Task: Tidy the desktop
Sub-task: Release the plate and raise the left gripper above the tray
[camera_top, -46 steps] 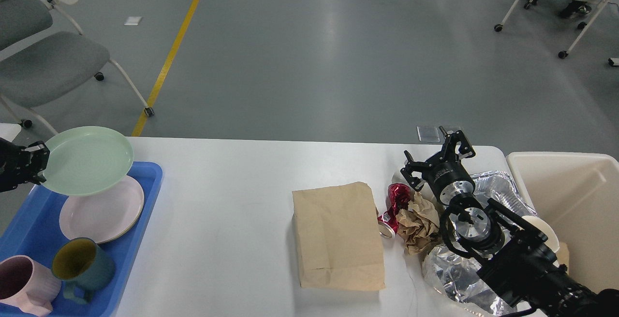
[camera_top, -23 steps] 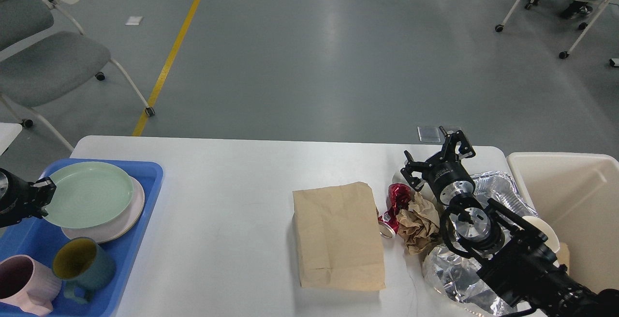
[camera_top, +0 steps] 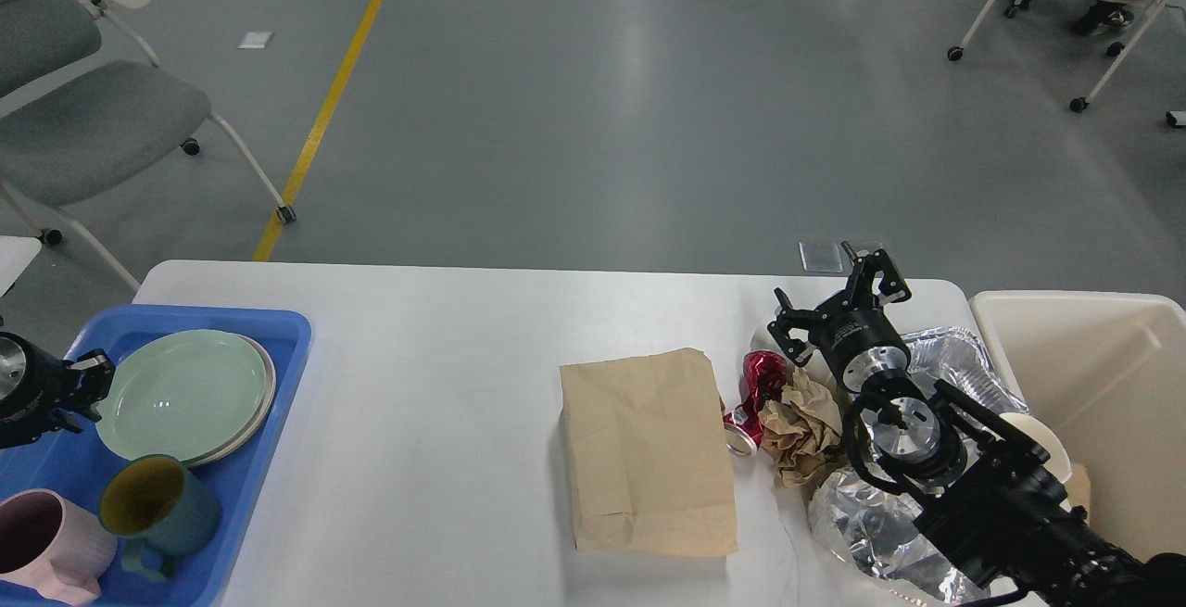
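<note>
The desktop [camera_top: 445, 422] is filling the lower centre; the paper bag [camera_top: 649, 454] is lying just left of the right gripper [camera_top: 839, 306], which is gaping empty; the left gripper [camera_top: 79, 383], grip unclear, is touching the green plate [camera_top: 181, 394] at lower left, farther off.

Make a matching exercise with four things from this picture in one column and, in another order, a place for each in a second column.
Things:
1. green plate
2. teal mug
3. paper bag
4. red can

Places:
A. lying flat near the middle of the desktop
B. stacked on another plate in the blue tray
C. between the paper bag and the crumpled brown paper
D. standing in the blue tray, beside the pink mug

Pairs: 1-B, 2-D, 3-A, 4-C
</note>
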`<state>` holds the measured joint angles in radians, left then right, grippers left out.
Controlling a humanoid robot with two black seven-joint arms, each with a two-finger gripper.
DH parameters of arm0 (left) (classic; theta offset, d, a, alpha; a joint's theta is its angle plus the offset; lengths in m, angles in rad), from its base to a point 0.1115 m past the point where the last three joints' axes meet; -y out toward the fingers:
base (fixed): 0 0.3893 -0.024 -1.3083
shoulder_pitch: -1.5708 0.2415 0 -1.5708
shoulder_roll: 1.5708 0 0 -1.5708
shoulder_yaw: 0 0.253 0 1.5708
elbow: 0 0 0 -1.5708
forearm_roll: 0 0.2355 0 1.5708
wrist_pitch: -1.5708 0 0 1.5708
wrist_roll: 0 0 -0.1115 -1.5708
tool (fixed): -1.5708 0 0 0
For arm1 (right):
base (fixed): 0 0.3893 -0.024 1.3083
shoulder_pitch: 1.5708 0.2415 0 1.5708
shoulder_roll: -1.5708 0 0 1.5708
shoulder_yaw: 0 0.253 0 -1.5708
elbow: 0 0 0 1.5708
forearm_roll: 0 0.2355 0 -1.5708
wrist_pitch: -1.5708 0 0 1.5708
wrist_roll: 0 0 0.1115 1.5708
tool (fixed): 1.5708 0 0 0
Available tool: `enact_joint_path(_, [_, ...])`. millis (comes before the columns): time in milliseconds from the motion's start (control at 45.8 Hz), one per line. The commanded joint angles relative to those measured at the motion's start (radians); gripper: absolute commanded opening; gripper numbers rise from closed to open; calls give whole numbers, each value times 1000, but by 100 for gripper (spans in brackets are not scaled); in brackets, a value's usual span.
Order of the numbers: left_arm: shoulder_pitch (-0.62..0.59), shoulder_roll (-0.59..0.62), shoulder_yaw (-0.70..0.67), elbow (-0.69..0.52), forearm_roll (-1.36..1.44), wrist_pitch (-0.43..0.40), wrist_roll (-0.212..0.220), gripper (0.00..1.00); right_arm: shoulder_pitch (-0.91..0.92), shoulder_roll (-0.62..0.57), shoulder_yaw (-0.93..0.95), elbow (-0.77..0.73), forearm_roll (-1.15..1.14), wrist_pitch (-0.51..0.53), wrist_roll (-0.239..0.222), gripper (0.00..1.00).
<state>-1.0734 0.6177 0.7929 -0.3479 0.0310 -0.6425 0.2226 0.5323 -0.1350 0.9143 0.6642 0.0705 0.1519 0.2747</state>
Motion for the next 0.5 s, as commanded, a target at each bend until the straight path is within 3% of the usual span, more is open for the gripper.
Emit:
enact_joint_path(0, [1, -6, -3, 0, 1, 49, -2, 55, 0, 0, 0, 0, 0, 0, 0, 100])
enact_joint_path(87, [1, -13, -24, 0, 1, 102, -3, 84, 0, 0, 0, 0, 0, 0, 0, 100])
enact_joint_path(131, [1, -13, -32, 0, 1, 132, -3, 91, 0, 0, 0, 0, 0, 0, 1, 100])
enact_joint_path(262, [-2, -6, -55, 0, -3, 182, -17, 93, 0, 0, 0, 0, 0, 0, 0, 100])
enact_joint_path(350, [-16, 0, -93, 0, 0, 172, -8, 94, 0, 0, 0, 0, 0, 0, 0, 100])
enact_joint_path(481, [-60, 39, -253, 0, -2, 168, -8, 96, 0, 0, 0, 0, 0, 0, 0, 100])
